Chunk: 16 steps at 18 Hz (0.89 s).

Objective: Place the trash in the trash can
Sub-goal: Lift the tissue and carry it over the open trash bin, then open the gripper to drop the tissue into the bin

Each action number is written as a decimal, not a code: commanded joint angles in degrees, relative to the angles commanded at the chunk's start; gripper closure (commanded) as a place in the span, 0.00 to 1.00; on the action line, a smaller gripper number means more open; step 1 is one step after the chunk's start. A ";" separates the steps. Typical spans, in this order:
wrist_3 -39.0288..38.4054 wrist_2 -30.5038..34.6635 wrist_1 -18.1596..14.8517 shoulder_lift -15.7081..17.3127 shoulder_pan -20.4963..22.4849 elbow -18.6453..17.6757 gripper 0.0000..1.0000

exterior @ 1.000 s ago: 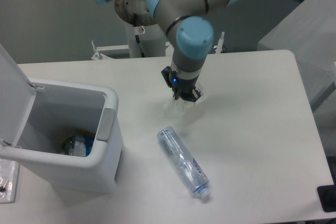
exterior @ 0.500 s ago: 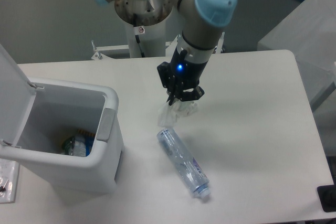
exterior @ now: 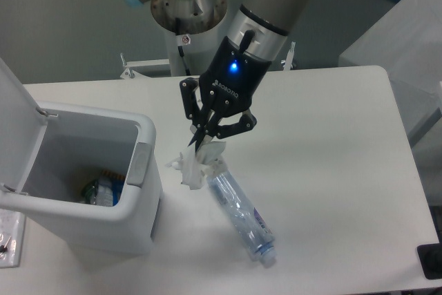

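Observation:
A crumpled white plastic wrapper (exterior: 197,164) hangs in the air from my gripper (exterior: 202,144), which is shut on its top. It dangles just right of the trash can (exterior: 148,170), above the table. The trash can is a white boxy bin at the left with its flip lid (exterior: 14,119) standing open and a grey front tab (exterior: 139,164). A clear crinkled plastic bottle (exterior: 239,217) with a white cap (exterior: 268,260) lies on the table below the wrapper, pointing toward the front right.
Colourful rubbish (exterior: 100,190) lies at the bottom of the bin. The robot's base (exterior: 186,25) stands at the back of the white table (exterior: 331,170). A grey cabinet (exterior: 407,53) is at the right, beyond the table edge.
The gripper has lifted the wrapper off the table and carried it left and toward the front, closer to the bin. The bottle has stayed put.

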 joint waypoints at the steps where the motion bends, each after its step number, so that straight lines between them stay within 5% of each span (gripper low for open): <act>1: -1.58 -1.76 0.00 0.18 -0.09 -0.17 1.00; 8: -7.40 -6.61 0.17 2.98 -4.12 -3.77 0.99; 10: -7.57 -6.61 0.70 3.78 -5.36 -5.18 0.91; 11: -7.57 -6.61 0.96 3.87 -6.15 -5.53 0.77; 13: -7.31 -6.61 2.28 3.52 -7.20 -5.62 0.05; 16: -7.22 -6.44 4.13 3.61 -7.39 -6.06 0.00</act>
